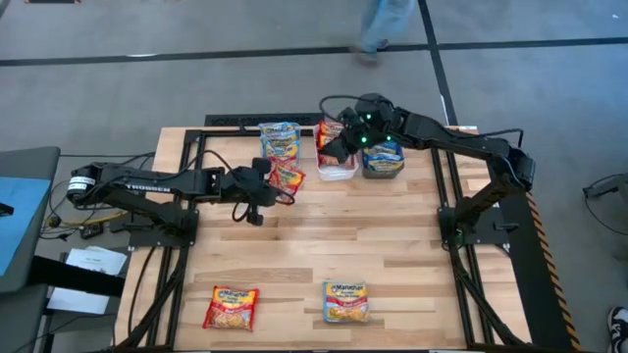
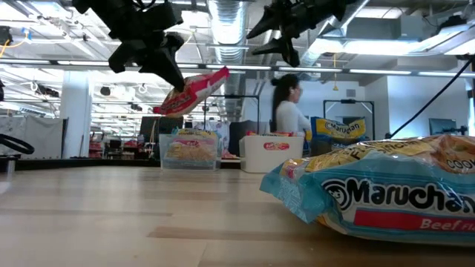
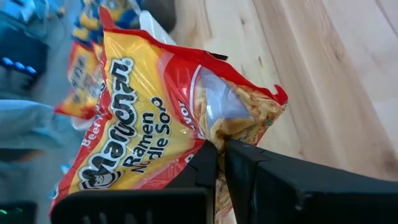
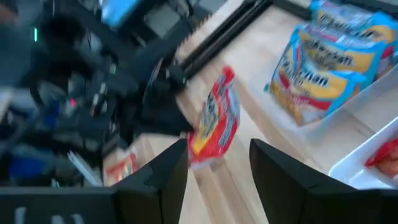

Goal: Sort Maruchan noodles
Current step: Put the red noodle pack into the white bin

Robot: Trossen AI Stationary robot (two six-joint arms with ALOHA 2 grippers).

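**High view first: left arm carries a red packet, right arm over the bins**

High view: left gripper (image 1: 278, 182) clamped on a red-and-yellow plastic Maruchan ramen packet (image 1: 288, 177), held above the wooden table (image 1: 392, 245) just in front of the clear bin (image 1: 280, 140) of blue packets. Right gripper (image 1: 340, 139) sits over the white bin (image 1: 337, 169) holding red packets, fingers apart, nothing in them. Dark bin (image 1: 383, 160) with blue-yellow packets just right of the white one. Near edge of the table: a second red packet (image 1: 231, 307) lying flat and a blue-bordered packet (image 1: 345, 301) beside it, well apart from the bins.

Low view: carried red packet (image 2: 194, 90) hangs tilted in the air from the left gripper (image 2: 172, 74), clear of the tabletop. Right gripper (image 2: 286, 37) up high above the white bin (image 2: 273, 153). Big blue packet (image 2: 386, 194) lies close to the lens. A person (image 2: 289, 111) stands in the room behind.

Left wrist view: dark fingers (image 3: 249, 171) pinch the packet's side; noodles visible through the clear window.

Right wrist view: own fingers (image 4: 273, 168) spread, empty; blurred red packet (image 4: 216, 121) seen beyond them, blue packets (image 4: 329, 62) in the clear bin.
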